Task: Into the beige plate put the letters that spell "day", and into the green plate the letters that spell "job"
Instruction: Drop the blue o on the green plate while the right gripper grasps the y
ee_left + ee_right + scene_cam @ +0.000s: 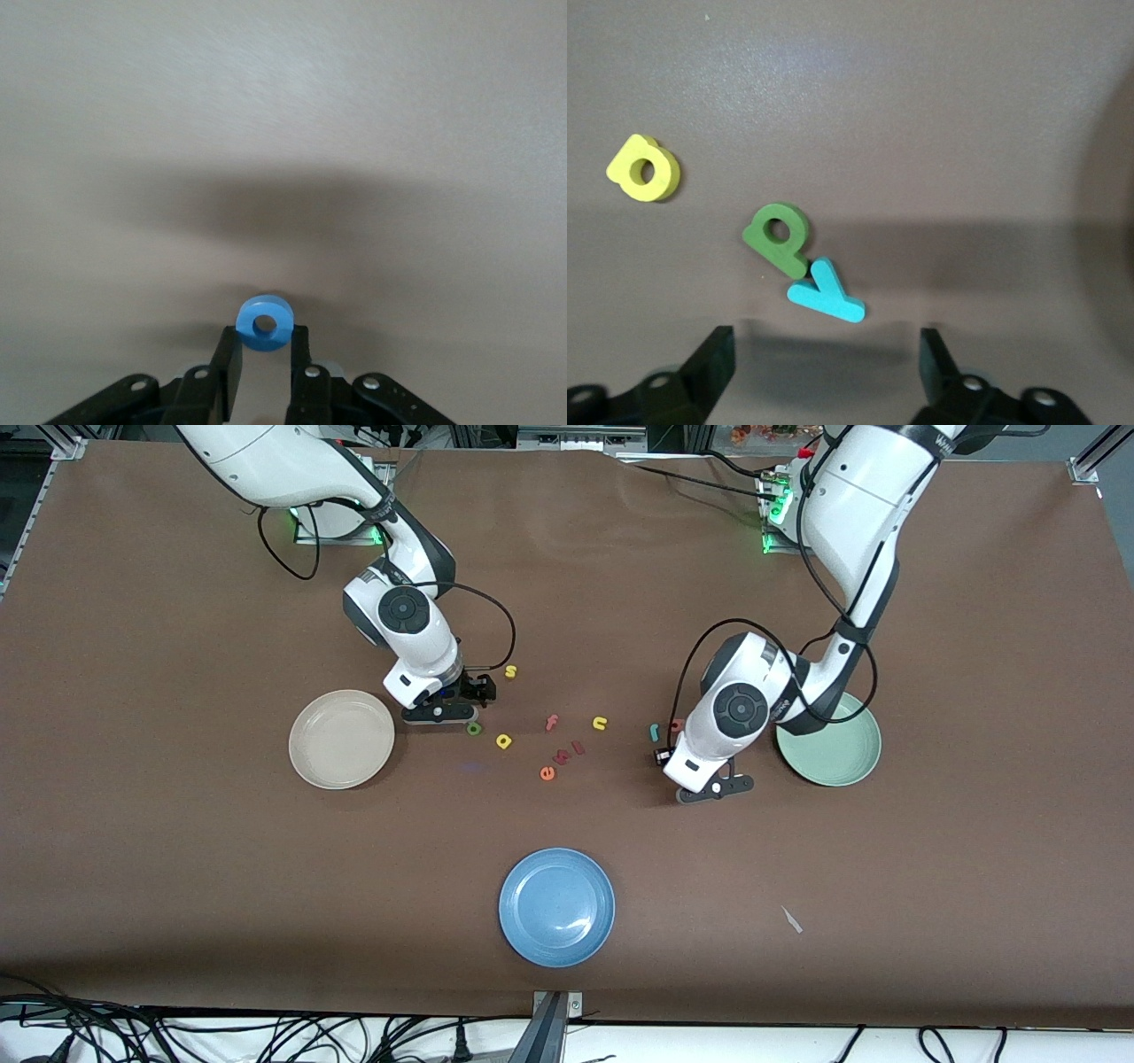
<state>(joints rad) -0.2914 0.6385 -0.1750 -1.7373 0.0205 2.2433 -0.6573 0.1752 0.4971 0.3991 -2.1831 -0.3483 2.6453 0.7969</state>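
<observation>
A brown table seen from above holds three round plates and a scatter of small toy letters, with two white robot arms reaching down toward them. The left gripper is low over the table next to the pale green plate, and its jaws are closed on a blue ring "o", which lies flat between the fingertips. Close by it, toward the middle of the table, lie a teal "j" and a red-pink "b", the "b" partly hidden by the left arm's wrist. The right gripper is low over the table beside the beige plate, with its jaws wide open and nothing between them. Just in front of its fingers lie a teal "y" and a green rounded letter, touching each other, with a yellow rounded letter a little apart toward the middle of the table. Both plates show nothing in them. In the middle of the table lie a yellow "s", a yellow "u" and a loose group of red and orange letters. A blue plate sits nearest the front camera, well apart from the letters.
</observation>
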